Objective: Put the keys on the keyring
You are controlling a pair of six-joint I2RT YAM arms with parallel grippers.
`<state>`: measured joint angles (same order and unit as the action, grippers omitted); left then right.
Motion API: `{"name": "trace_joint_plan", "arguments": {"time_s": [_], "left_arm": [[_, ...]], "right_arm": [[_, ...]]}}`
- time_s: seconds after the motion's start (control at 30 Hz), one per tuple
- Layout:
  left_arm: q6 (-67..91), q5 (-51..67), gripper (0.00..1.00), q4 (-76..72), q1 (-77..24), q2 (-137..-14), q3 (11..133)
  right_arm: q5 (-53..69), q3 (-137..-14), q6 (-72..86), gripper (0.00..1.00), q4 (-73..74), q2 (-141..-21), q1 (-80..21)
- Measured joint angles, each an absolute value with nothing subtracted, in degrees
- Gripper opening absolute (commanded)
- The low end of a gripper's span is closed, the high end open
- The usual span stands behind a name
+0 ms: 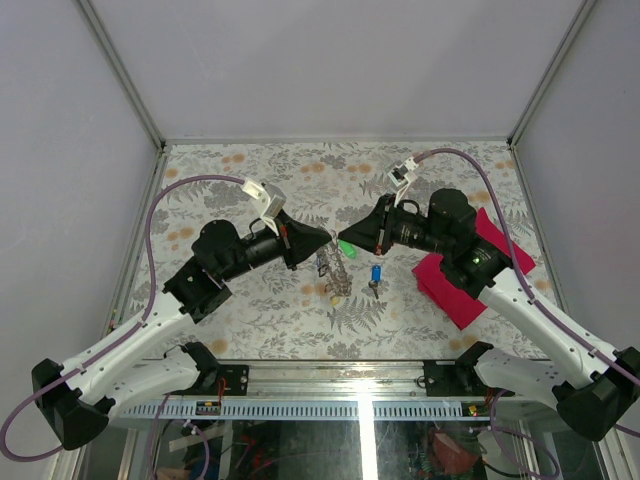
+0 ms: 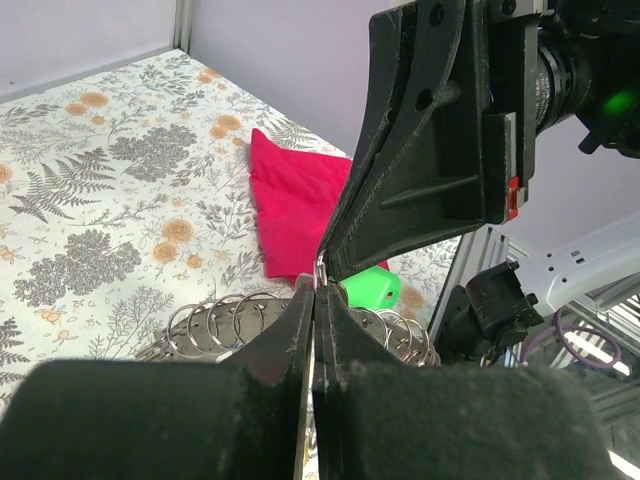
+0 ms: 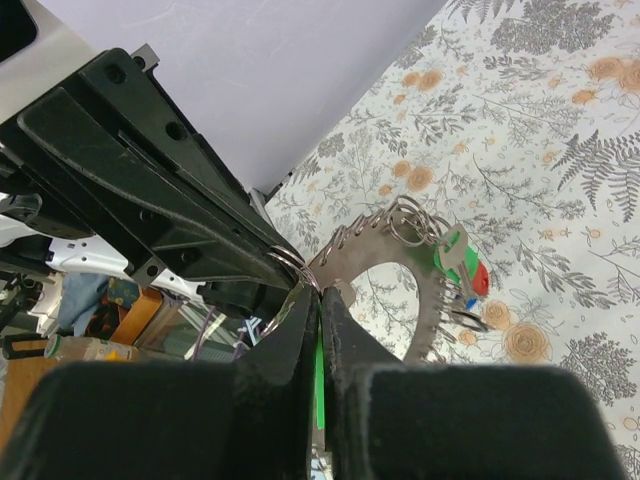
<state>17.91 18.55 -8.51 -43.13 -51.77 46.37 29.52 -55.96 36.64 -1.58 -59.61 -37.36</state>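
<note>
A: Where is the keyring (image 3: 352, 250)?
B: Between the two arms, near the middle of the tabletop (image 1: 250, 170). The left hand (image 2: 314, 292) has its fingers pressed together on the ring's thin grey rim. Whether the ring's lower edge touches the tabletop cannot be told.
A: And the right hand (image 3: 318, 298)?
B: Its fingers are clamped on a thin wire loop. A green sliver shows between them in the right wrist view, and the green key's head pokes out below them in the left wrist view. The tips of both hands meet at the rim, touching or nearly so.
A: The other key?
B: The blue key (image 1: 376, 272) lies on the tabletop just right of the ring, apart from both hands.
A: Does anything hang on the ring?
B: Small wire loops line its rim, and small keys (image 3: 465, 275) with green, red and blue heads dangle from one side. A red cloth (image 2: 295, 200) lies beneath the right arm.
</note>
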Motion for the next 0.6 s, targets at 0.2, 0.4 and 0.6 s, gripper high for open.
{"name": "trace_joint_plan", "arguments": {"time_s": [0.2,0.4,0.6], "left_arm": [[17.47,18.09,0.0,-7.33,-43.16,-51.55,46.37],[17.02,18.46,0.0,-6.83,-43.16,-51.37,46.37],[16.51,18.92,0.0,-6.68,-43.16,-51.13,46.37]], "right_arm": [[29.41,-55.96,36.14,0.0,0.01,-59.61,-37.36],[29.85,-56.75,36.03,0.01,1.76,-60.12,-37.36],[31.4,-57.8,35.99,0.01,2.92,-62.13,-37.36]]}}
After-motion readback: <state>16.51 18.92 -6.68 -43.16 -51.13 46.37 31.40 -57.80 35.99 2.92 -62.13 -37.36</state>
